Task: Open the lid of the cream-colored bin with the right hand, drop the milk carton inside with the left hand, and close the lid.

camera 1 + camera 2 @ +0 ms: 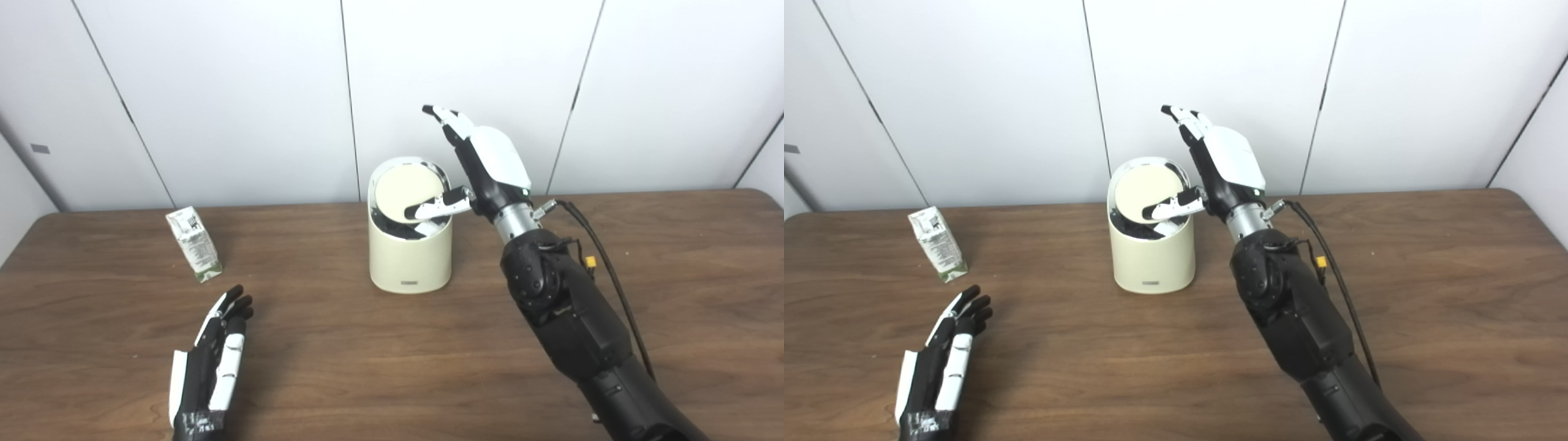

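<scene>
Here the lid (pixel 407 193) of the cream-colored bin (pixel 409 260) is still shut, pressed at its front edge by the thumb of the right hand (pixel 484 165), whose fingers are spread upward and grasp nothing, presumably so the mouth is cleared. The milk carton (pixel 195 244) stands untouched on the table (pixel 367 367), well left of the bin. The left hand (pixel 211 361) hovers upright near it, open and empty. The bin's interior is hidden by the lid and cannot be made out.
</scene>
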`<state>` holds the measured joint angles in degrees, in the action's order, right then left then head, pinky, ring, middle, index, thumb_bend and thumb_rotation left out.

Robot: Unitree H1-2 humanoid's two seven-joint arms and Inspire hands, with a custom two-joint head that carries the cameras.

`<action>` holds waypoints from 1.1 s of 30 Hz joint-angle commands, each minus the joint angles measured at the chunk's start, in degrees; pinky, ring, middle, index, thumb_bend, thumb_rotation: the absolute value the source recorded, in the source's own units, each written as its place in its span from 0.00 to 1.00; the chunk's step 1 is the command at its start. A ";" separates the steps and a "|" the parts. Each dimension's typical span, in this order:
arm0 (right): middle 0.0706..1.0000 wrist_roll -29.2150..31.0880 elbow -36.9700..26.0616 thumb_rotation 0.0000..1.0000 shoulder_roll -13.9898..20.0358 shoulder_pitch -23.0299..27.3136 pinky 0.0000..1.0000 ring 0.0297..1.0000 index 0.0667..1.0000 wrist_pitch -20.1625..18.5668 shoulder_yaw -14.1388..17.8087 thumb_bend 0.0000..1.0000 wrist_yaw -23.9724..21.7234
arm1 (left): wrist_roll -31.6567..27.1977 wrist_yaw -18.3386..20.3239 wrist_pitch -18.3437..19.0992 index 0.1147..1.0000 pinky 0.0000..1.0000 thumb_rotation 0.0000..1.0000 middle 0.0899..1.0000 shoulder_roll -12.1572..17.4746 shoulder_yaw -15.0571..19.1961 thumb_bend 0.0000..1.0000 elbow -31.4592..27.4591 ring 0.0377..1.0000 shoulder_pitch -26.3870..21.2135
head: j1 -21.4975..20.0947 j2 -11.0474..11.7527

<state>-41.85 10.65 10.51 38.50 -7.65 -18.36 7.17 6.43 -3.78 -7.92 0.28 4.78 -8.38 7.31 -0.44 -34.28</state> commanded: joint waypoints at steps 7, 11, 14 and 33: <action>0.93 -5.73 1.50 0.09 2.32 4.90 0.86 0.95 0.92 1.67 -2.31 0.98 -0.13 | 0.25 -0.93 -1.01 0.91 0.88 0.85 0.84 -1.52 -0.89 0.54 1.61 0.85 1.62 | 0.31 0.02; 0.90 -1.70 2.46 0.12 0.91 4.28 0.86 0.92 0.90 2.07 0.02 0.97 0.52 | 1.04 -1.25 -0.85 0.91 0.88 0.86 0.84 -1.54 -0.96 0.54 1.73 0.84 1.55 | 0.47 0.01; 0.89 5.46 1.84 0.19 -1.64 2.99 0.84 0.90 0.90 1.27 4.50 0.87 -0.23 | 0.83 -1.20 -1.10 0.91 0.87 0.86 0.84 -1.50 -0.89 0.55 1.86 0.84 1.55 | 0.29 0.04; 0.92 48.69 -19.59 0.56 -10.29 -8.83 0.88 0.93 0.87 -19.28 23.67 0.41 -8.91 | 1.04 -1.29 -0.76 0.91 0.88 0.86 0.84 -1.25 -0.87 0.53 2.04 0.84 1.26 | -0.18 -0.10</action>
<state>5.52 -6.23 -1.48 29.46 -27.12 5.91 -2.11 6.91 -4.28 -7.93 -0.27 4.57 -8.41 7.19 -0.62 -34.36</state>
